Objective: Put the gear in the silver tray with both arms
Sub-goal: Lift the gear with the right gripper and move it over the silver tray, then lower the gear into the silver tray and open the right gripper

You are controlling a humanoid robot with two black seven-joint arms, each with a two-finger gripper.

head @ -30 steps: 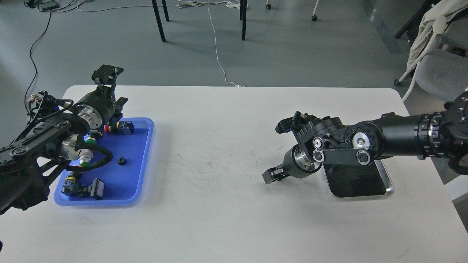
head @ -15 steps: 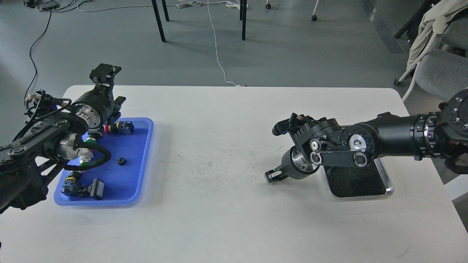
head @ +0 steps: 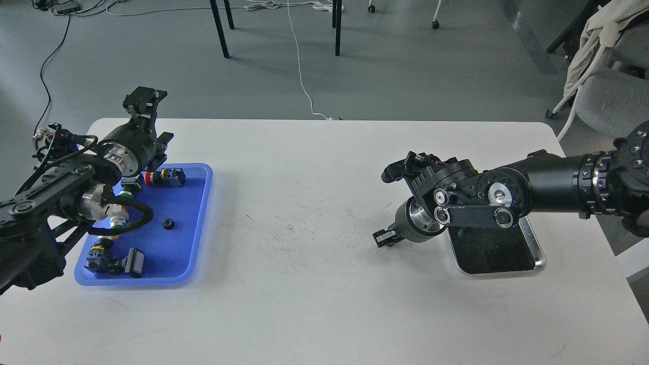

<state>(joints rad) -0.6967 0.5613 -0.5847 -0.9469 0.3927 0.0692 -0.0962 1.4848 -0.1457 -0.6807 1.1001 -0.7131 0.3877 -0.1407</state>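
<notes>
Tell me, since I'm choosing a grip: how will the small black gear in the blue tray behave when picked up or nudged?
The gear looks tiny and round, so it is probably light and may roll or skid on the smooth blue tray if nudged. It appears rigid, not floppy. Lying apart from the other parts, it leaves room for fingers, but its low profile could make pinching fiddly.

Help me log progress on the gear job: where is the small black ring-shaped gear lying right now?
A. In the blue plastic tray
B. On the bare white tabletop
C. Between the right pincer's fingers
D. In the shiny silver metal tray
A: the small black ring-shaped gear lies on the floor of the blue plastic tray, far from the shiny silver metal tray, touched by neither arm.
</notes>
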